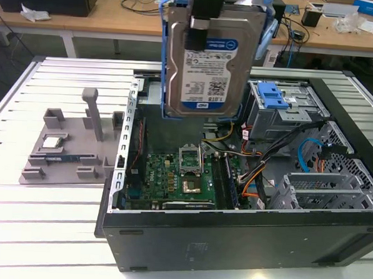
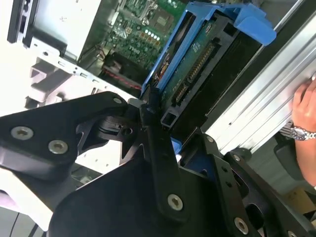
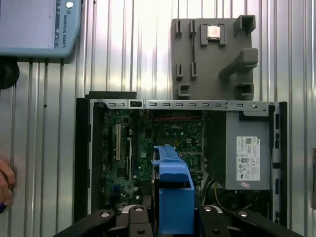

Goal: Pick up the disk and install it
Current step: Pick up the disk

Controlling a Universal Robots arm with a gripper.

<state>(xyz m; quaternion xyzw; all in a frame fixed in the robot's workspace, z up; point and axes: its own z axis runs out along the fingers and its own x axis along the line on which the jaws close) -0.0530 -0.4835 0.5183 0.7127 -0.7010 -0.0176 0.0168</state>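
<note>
Black fingers (image 2: 160, 158) lie closest in the second wrist view. They are clenched on the blue bracket (image 2: 168, 74) that frames the disk (image 1: 206, 59). The disk is therefore off the table (image 1: 44, 232) and hangs in the air above the open case (image 1: 231, 235). It stands upright, with its label face toward the exterior camera.

I think it is carried upright and high so that it passes over the case walls without touching the cables inside. Holding it by the bracket at one end also leaves the rest of its length free to go into a slot. In the second wrist view its connector end points back toward the wrist.

Inside the case, below the disk, lies the green board (image 1: 178, 170). Beside the board, toward the exterior view's right, stands a metal cage (image 1: 281, 116) with a blue clip (image 1: 270, 94) on top. This looks to me like the place where drives belong, and the disk is not yet in it.

Outside the case, at the exterior view's left, a grey fixture (image 1: 67, 149) rests on the table and holds a small chip (image 1: 52, 142). It seems made to keep parts at known positions.

A person's hand (image 2: 303, 106) rests on the table's edge, apart from the case.
</note>
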